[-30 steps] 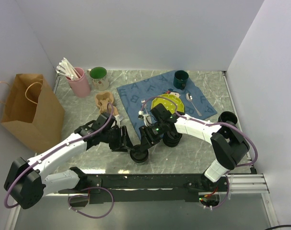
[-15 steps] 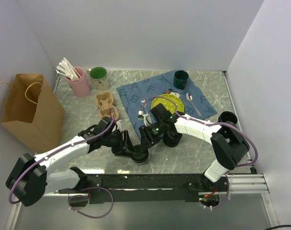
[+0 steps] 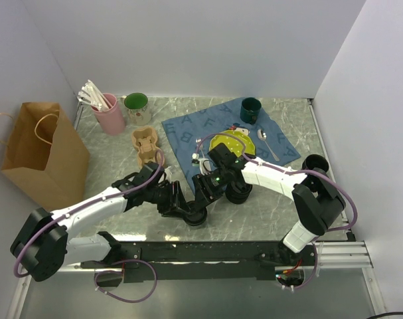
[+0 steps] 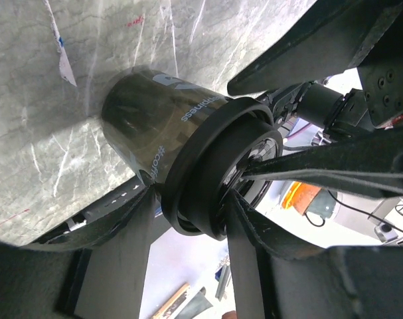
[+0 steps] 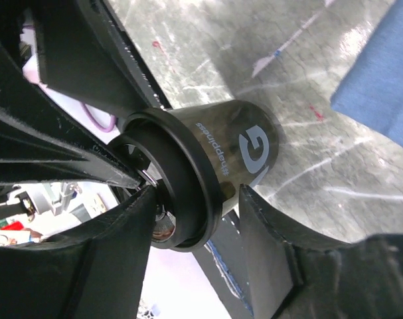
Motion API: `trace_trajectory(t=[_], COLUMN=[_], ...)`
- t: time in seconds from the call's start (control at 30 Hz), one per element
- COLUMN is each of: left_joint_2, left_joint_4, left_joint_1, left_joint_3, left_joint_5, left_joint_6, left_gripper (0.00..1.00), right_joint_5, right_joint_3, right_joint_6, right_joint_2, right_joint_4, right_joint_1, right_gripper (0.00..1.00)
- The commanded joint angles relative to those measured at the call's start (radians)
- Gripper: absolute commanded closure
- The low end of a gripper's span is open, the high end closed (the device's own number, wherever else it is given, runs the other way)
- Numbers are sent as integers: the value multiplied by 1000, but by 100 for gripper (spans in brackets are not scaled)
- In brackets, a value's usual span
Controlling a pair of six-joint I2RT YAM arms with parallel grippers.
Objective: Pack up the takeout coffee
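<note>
A takeout cup (image 4: 155,126) stands on the marble tabletop (image 3: 281,199), close to its near edge at the centre and just in front of the blue cloth (image 3: 188,136). The left end effector (image 4: 191,196) is half closed, with both fingers around the cup's lid. The right end effector (image 5: 196,193) straddles the same cup, but I cannot tell whether it grips. A second cup (image 3: 239,194) sits just to the right.

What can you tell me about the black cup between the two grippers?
The black cup is squat, dark and glossy, with white printed lettering and a wider black lid. It stands upright on the marble table, near its front edge. The left gripper straddles the lid rim; the right gripper flanks it.
</note>
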State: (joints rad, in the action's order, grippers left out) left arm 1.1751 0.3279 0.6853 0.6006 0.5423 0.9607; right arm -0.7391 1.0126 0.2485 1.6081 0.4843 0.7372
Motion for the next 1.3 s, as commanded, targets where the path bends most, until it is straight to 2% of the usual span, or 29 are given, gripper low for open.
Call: trace_trajectory(t=[0.0, 0.2, 0.63, 0.73, 0.97, 1.13, 1.27], left_joint_2=[67, 77, 84, 78, 86, 77, 81], left_joint_4=[91, 109, 115, 119, 145, 134, 148], left_joint_1=[26, 26, 26, 26, 28, 34, 34], left_joint_3=[-5, -5, -19, -19, -12, -24, -18], left_joint_5=[-111, -142, -160, -165, -183, -176, -179], left_joint_6=[-22, -10, 9, 13, 18, 35, 24], left_gripper=[53, 53, 53, 53, 53, 53, 53], right_joint_5=[187, 195, 156, 149, 179, 256, 239], right_joint_3=[29, 73, 95, 63, -142, -252, -313], right_joint_6=[-11, 24, 144, 188, 450, 566, 655], right_joint_2=[1, -48, -198, -229, -402, -468, -464], right_joint_4=[33, 83, 188, 192, 106, 34, -85], right_joint_1=[7, -16, -55, -53, -29, 14, 36], right_gripper=[37, 23, 21, 25, 38, 41, 42])
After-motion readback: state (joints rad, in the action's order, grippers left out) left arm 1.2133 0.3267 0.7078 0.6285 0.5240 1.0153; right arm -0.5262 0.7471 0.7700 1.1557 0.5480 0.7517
